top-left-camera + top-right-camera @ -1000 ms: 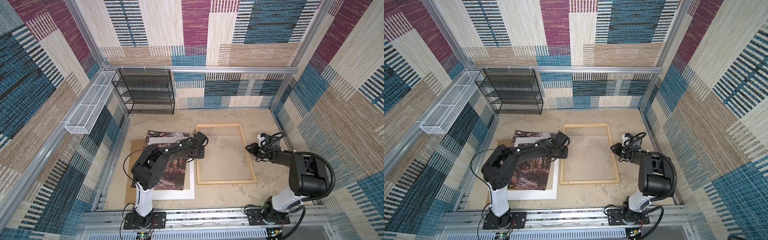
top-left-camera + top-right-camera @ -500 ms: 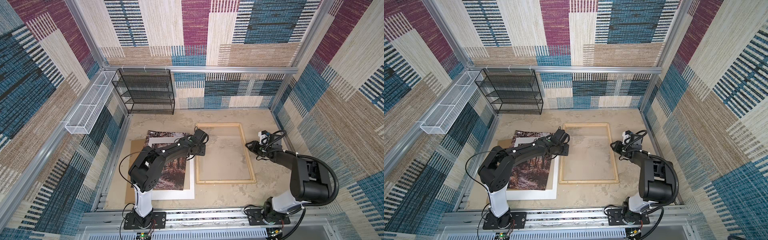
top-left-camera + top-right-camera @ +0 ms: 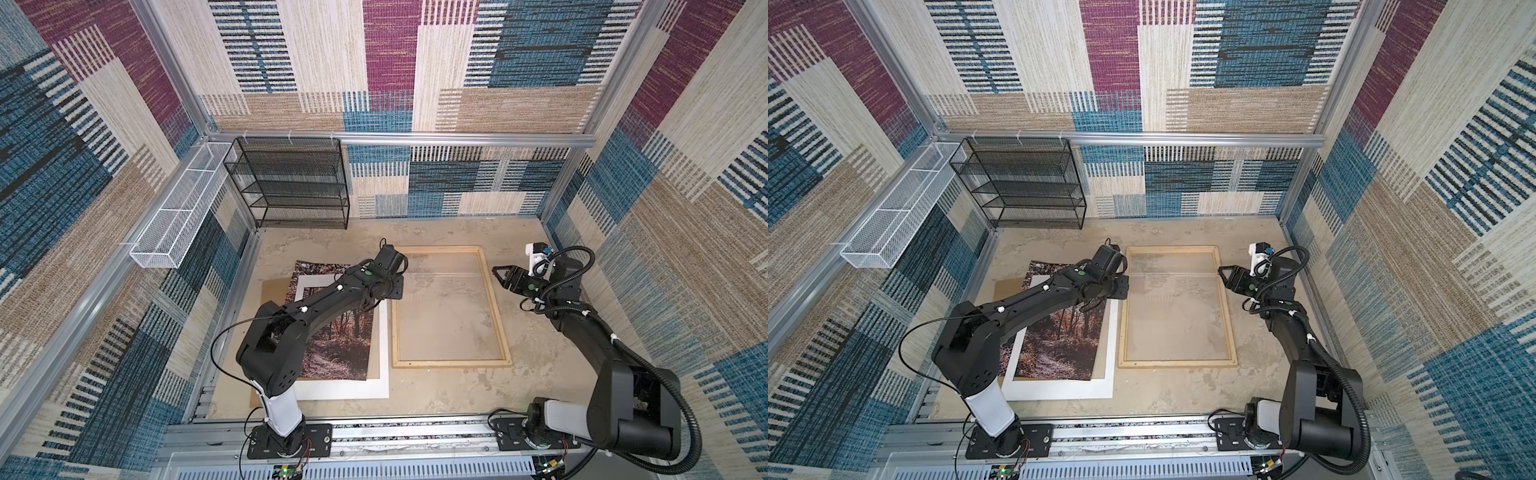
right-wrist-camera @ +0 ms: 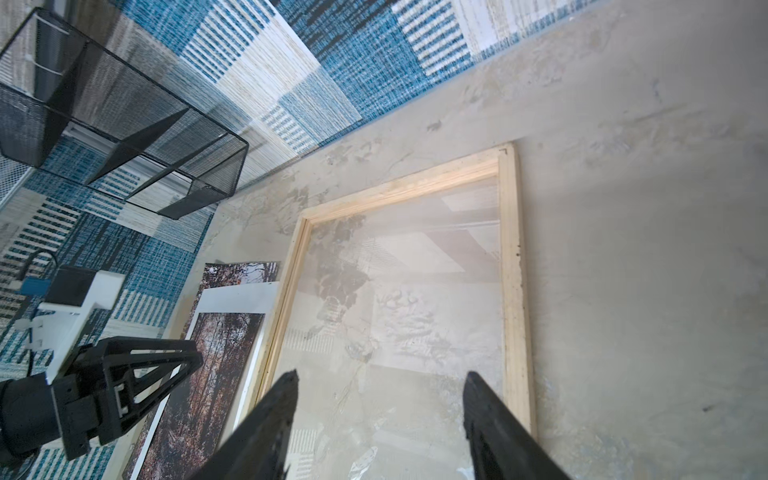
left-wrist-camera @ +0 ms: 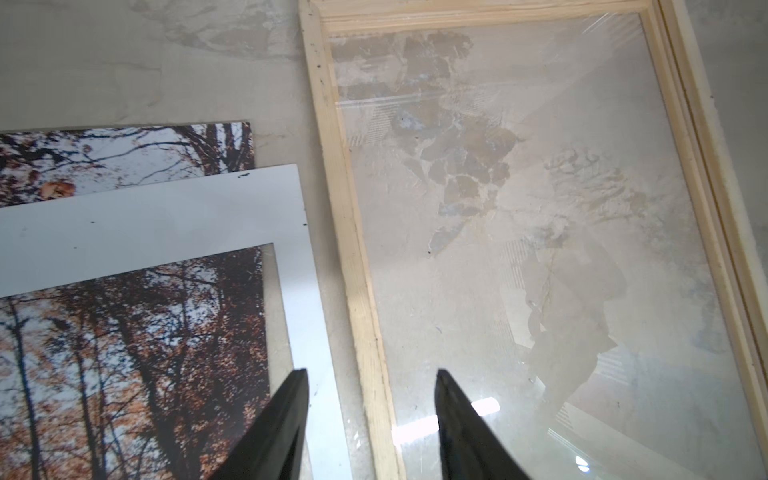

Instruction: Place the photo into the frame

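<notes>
Your L gripper hangs partly open, empty, over the left strip of the pale wood rectangular frame, mid-table. The autumn-forest paper photo lies just beside the gripper, twd the table's left edge, partly under a white window mat. R gripper: open, empty, by the frame's right strip.
</notes>
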Motion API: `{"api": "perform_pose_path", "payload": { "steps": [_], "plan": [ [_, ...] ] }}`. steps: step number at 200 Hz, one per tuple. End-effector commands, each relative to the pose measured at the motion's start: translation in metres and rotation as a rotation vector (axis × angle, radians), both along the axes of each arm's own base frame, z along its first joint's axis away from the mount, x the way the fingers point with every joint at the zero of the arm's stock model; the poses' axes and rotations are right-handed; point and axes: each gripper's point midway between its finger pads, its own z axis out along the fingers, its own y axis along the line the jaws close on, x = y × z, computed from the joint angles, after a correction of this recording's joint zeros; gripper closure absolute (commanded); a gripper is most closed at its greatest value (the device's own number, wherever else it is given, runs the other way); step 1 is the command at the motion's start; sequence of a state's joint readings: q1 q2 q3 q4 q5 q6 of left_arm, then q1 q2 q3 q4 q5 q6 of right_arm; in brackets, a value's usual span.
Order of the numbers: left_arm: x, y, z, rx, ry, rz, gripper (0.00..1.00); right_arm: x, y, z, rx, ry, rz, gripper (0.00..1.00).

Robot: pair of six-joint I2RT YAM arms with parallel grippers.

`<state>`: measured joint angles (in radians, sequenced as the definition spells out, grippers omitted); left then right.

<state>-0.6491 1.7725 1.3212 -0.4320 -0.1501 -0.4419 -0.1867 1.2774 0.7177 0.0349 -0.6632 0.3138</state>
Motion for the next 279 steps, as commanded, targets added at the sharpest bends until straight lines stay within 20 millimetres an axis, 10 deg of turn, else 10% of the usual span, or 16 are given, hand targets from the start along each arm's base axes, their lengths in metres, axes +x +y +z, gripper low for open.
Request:
{"api": "perform_pose_path", "payload": {
  "steps": [1, 70, 127, 208, 279],
  "plan": [
    [-0.003, 0.017, -0.007, 0.058, 0.022, 0.017, 0.47, 0.000, 0.009, 0.011, 0.013, -0.036, 0.047, 0.35],
    [0.001, 0.104, -0.026, 0.191, 0.084, 0.223, 0.46, 0.005, 0.044, -0.003, 0.024, -0.012, 0.143, 0.35],
    [0.008, 0.173, -0.044, 0.244, 0.162, 0.372, 0.46, 0.015, 0.135, -0.022, 0.042, 0.044, 0.317, 0.36],
    [0.009, 0.121, -0.057, -0.026, 0.204, 0.289, 0.50, 0.016, 0.268, -0.076, -0.032, 0.185, 0.496, 0.42],
    [-0.001, 0.063, -0.065, -0.124, 0.183, 0.240, 0.51, 0.047, 0.293, -0.122, -0.289, 0.247, 0.352, 0.57]
  ]
}}
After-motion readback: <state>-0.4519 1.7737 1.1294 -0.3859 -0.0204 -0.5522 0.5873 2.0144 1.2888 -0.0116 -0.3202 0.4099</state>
